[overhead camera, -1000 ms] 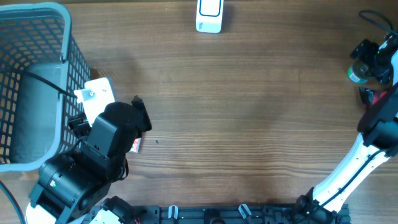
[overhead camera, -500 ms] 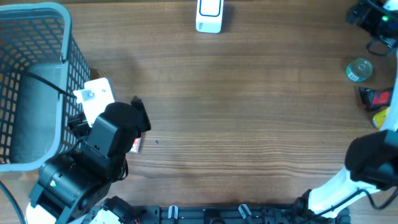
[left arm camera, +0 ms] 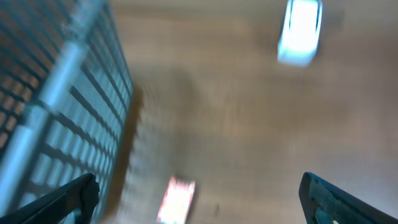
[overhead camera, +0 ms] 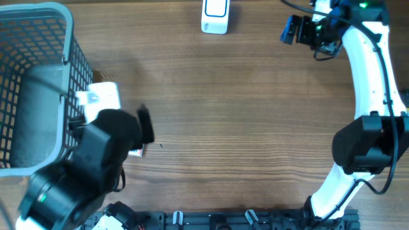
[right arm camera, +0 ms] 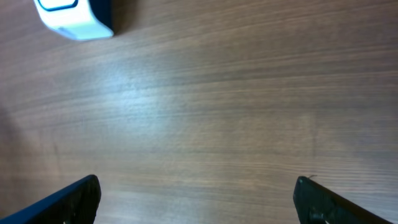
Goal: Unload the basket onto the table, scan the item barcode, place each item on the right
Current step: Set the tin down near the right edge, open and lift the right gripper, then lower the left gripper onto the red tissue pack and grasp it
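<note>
So both grippers stood wide open, holding nothing. The left gripper (left arm camera: 199,198) hung over the small red-and-white packet (left arm camera: 176,200) near the basket (overhead camera: 69,38) at lower left, likely lining up a pick, and the right gripper (right arm camera: 196,198) pointed toward the white scanner (overhead camera: 215,16) at top centre. Plain wooden table (overhead camera: 255,128) — no room visible.

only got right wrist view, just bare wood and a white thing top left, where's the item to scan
Observer: Overhead, a blue basket lies far left, partly hidden by the left arm.
Operator: anything else over there
Observer: A small red-and-white packet lies close by. The left gripper hangs above it, jaws open and empty.
Operator: where am i vs that white thing
Observer: Overhead, the right gripper is just right of the white device at the far edge, open and empty.
</note>
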Available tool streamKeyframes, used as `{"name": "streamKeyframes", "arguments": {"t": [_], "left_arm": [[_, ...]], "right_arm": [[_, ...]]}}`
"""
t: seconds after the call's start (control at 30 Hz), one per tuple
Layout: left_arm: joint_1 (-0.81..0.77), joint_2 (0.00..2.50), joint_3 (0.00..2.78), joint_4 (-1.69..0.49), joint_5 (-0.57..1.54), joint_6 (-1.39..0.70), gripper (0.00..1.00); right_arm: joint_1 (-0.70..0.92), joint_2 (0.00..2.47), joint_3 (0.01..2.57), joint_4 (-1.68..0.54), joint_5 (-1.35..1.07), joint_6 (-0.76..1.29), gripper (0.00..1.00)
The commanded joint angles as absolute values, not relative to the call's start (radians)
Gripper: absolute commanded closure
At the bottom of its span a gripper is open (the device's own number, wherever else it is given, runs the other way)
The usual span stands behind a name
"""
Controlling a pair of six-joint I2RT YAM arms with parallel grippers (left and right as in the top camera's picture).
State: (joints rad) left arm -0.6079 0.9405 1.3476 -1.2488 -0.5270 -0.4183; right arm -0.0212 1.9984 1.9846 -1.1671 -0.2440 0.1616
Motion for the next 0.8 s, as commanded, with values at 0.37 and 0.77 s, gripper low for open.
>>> {"name": "streamKeyframes", "arguments": {"t": [0.37,0.77], "left_arm": [[-0.46,1.423,1.267,-1.264,-0.207,-0.321,0.0],[-0.438,1.238,0.907,-0.902,-0.072,-0.22,0.0]], "right_arm": [[-0.016,1.999,1.986,-1.193,-0.255,0.13,0.0],[-0.016,1.999,1.986,-1.185,-0.255,0.131,0.0]]}}
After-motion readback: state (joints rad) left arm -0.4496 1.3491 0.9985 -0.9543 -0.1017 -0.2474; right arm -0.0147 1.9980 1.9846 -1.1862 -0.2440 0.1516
